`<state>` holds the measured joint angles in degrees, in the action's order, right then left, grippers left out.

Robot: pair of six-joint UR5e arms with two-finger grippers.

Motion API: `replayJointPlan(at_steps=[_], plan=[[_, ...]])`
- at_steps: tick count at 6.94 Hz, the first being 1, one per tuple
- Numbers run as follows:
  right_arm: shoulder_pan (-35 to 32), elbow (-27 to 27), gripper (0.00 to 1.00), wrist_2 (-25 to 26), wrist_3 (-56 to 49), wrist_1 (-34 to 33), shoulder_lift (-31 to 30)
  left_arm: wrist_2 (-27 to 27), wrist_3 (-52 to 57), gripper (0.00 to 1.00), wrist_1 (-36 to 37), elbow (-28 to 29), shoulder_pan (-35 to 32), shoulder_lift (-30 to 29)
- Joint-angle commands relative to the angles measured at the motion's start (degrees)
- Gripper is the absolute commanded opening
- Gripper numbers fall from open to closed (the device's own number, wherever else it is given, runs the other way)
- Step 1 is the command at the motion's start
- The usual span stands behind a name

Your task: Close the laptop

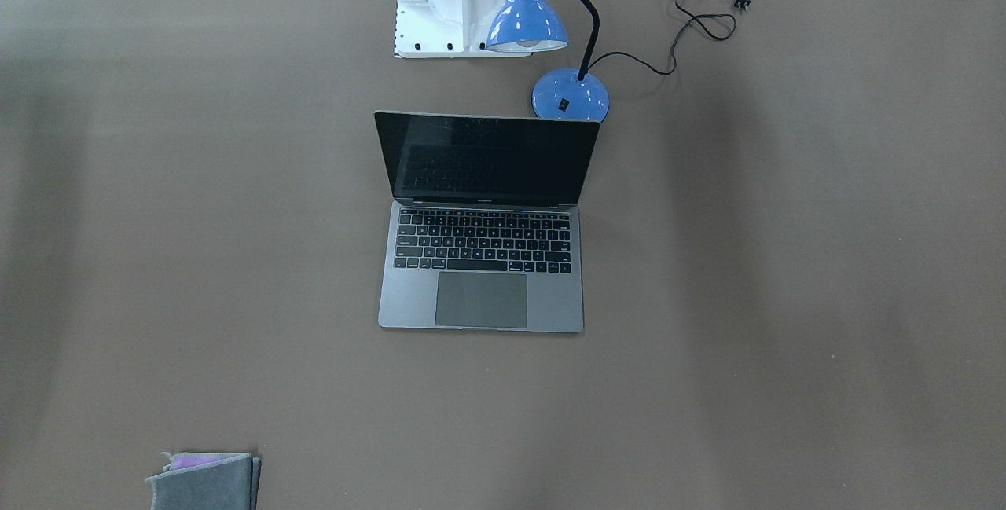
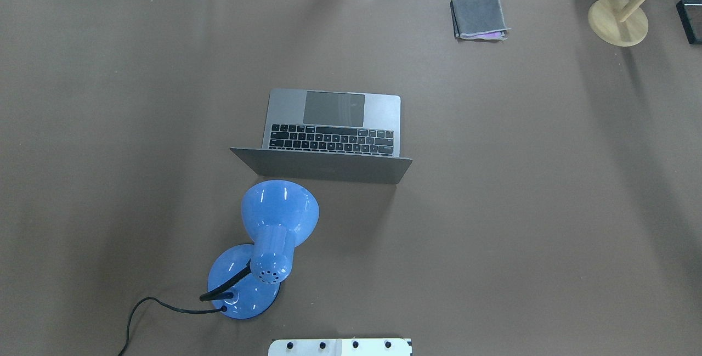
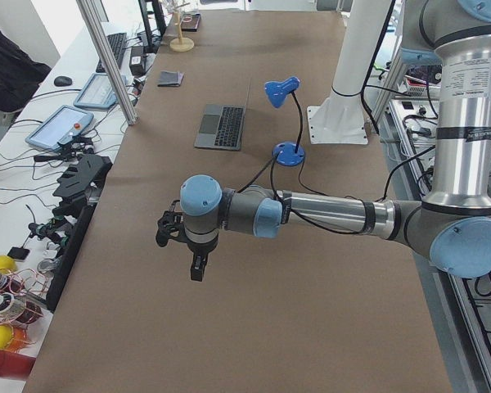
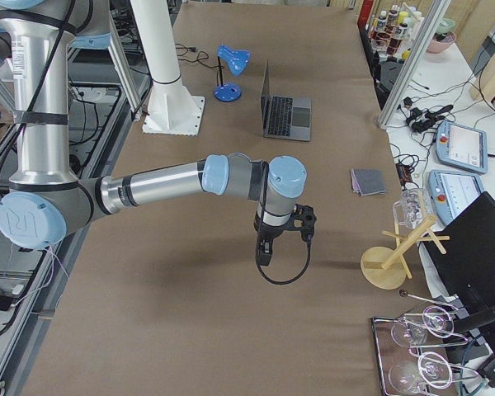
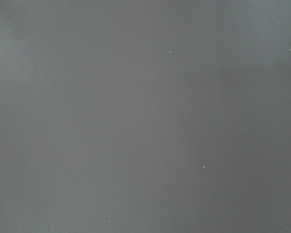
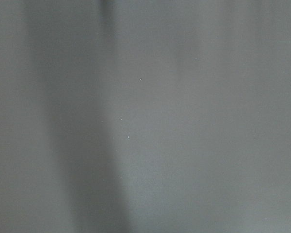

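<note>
The space-grey laptop stands open at the middle of the table, its screen upright and dark and its black keyboard showing. It also shows in the overhead view, lid back toward the robot. My left gripper hangs above bare table far from the laptop, seen only in the left side view. My right gripper hangs above bare table at the other end, far from the laptop. I cannot tell whether either is open or shut. Both wrist views show only brown table cover.
A blue desk lamp stands just behind the laptop lid on the robot's side, its cord trailing off. A folded grey cloth lies far right. A wooden stand is at the far right corner. The white robot base is behind the lamp.
</note>
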<state>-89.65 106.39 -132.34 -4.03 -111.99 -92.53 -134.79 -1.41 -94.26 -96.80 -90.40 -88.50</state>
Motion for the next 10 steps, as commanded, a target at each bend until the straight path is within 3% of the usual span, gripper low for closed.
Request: replayJointPlan(at_steps=[1, 10], plan=[[0.0, 0.21, 1.0, 0.15, 0.08, 0.02, 0.15, -0.03, 0.0, 0.98, -0.65, -0.49, 0.13, 0.95], [-0.27, 0.57, 1.0, -0.37, 0.08, 0.02, 0.51, 0.41, 0.09, 0.98, -0.57, 1.62, 0.31, -0.28]])
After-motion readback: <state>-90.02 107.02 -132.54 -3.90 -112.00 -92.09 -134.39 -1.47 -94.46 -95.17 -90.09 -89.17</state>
